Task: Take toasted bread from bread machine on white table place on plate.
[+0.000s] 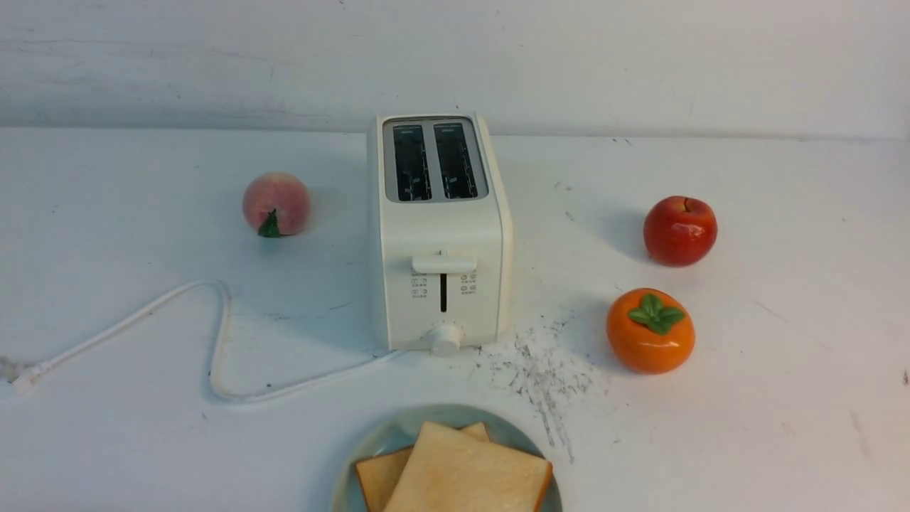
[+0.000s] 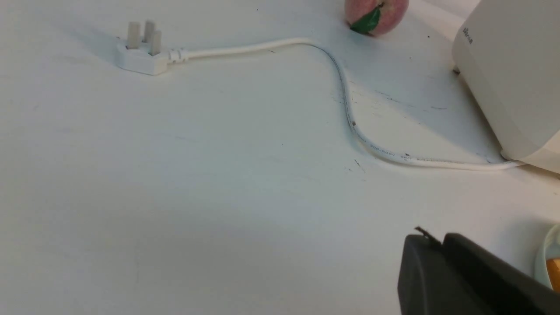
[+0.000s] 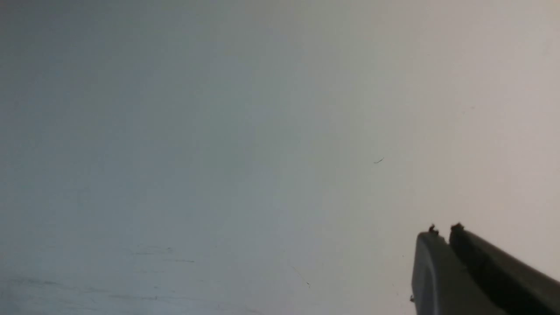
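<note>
Both pairs of jaws are pressed together, gripping nothing: the left gripper (image 2: pixel 431 238) shows as two matte black fingers side by side above bare tabletop, and the right gripper (image 3: pixel 442 231) looks the same, its dark tips touching before a plain stretch of the white wall (image 1: pixel 782 398). Neither arm appears in the front view.

The toasted bread (image 1: pixel 466 473) lies on the plate (image 1: pixel 384 441) at the near edge of the table: two square slices, pale and fine-grained on the face with orange-brown crust, the upper one overlapping the lower at an angle. The plate is round, shallow and glossy blue-green.

Behind it stands the bread machine (image 1: pixel 441 235), a boxy cream toaster with smooth rounded corners, both dark slots empty, its lever high and a round knob at the base. Its white cord (image 1: pixel 220 334) loops leftward to a three-pin plug (image 2: pixel 142 52). A fuzzy pink peach (image 1: pixel 276 204) sits left of the toaster; a shiny red apple (image 1: pixel 680 230) and a glossy orange persimmon (image 1: pixel 650 330) sit right. Dark scratches (image 1: pixel 544 370) roughen the surface beside the plate.
</note>
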